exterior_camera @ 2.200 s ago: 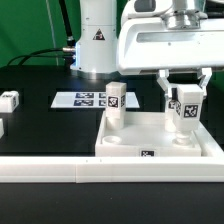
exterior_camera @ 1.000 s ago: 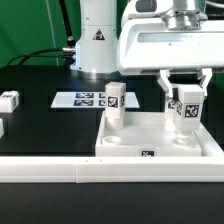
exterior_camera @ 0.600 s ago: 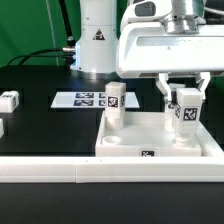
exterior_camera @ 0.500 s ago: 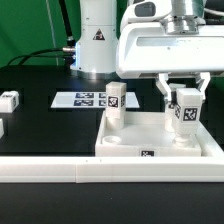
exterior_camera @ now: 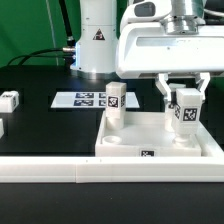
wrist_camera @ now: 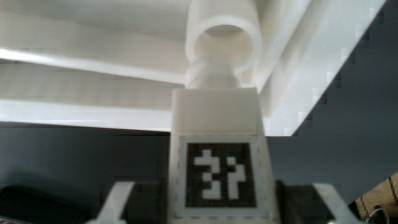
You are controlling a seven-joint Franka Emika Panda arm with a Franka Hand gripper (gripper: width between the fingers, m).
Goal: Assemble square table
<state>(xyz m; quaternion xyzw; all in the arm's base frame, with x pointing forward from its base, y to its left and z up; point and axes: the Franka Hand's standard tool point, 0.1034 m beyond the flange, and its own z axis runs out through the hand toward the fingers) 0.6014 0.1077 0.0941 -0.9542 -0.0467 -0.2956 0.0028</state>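
The square table top (exterior_camera: 160, 140), a white slab with a raised rim and a tag on its front edge, lies at the exterior view's right. One white tagged leg (exterior_camera: 115, 103) stands upright in its far left corner. My gripper (exterior_camera: 185, 98) is shut on a second leg (exterior_camera: 186, 115), held upright with its lower end at the top's front right corner. In the wrist view this leg (wrist_camera: 219, 140) runs between my fingers (wrist_camera: 121, 205) toward a rounded corner pocket (wrist_camera: 226, 40) of the top (wrist_camera: 89, 85). Whether it is seated in the pocket I cannot tell.
A loose leg block (exterior_camera: 8, 99) lies on the black table at the exterior view's left, with another (exterior_camera: 2, 127) at the edge below it. The marker board (exterior_camera: 82, 99) lies behind the top. A long white border rail (exterior_camera: 90, 172) runs along the front. The robot base (exterior_camera: 95, 40) stands at the back.
Since a second ago my hand has shifted very slightly with the leg still in its grip. The standing leg, the top and the loose blocks have not moved.
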